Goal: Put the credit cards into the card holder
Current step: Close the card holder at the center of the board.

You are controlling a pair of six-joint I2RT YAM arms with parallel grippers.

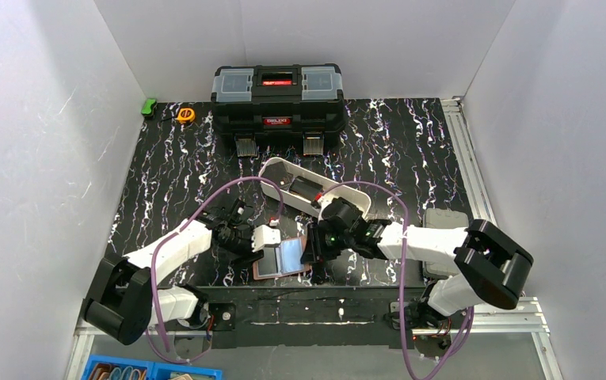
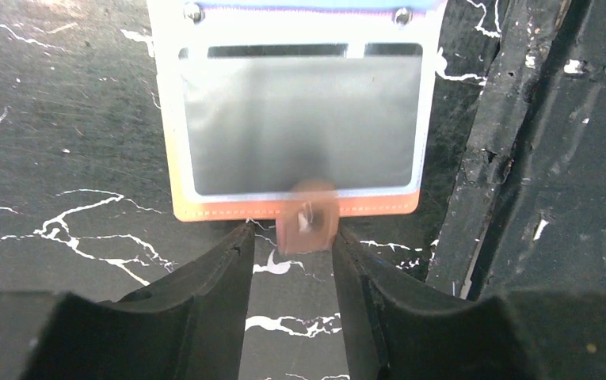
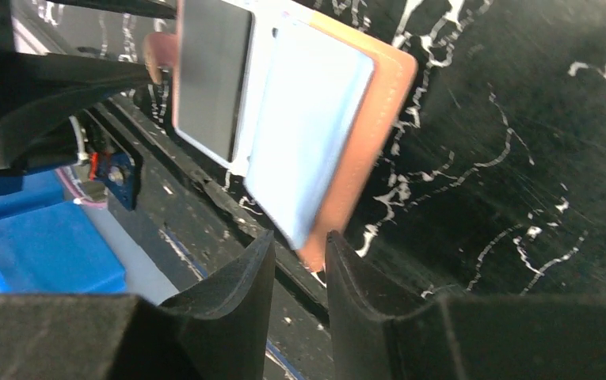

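Here the black marbled table (image 1: pixel 410 158) carries the card holder (image 1: pixel 282 261) at its near edge, unfolded and lying directly between the two grippers. Ahead of the left gripper (image 2: pixel 293 232) it shows a stitched tan-orange leather rim around a pale frame with a grey clear window (image 2: pixel 299 127). A pale blue-grey stack of plastic card (image 3: pixel 307 134) sleeves lies on the half closest to the right gripper (image 3: pixel 299 236). That gripper's jaws stand narrowly apart with the holder's leather corner between them; whether they pinch it I cannot tell. The left gripper's jaws are partly open. The small pinkish snap tab (image 2: pixel 307 226) sits between its fingertips, against one of them, with a gap on the other side.
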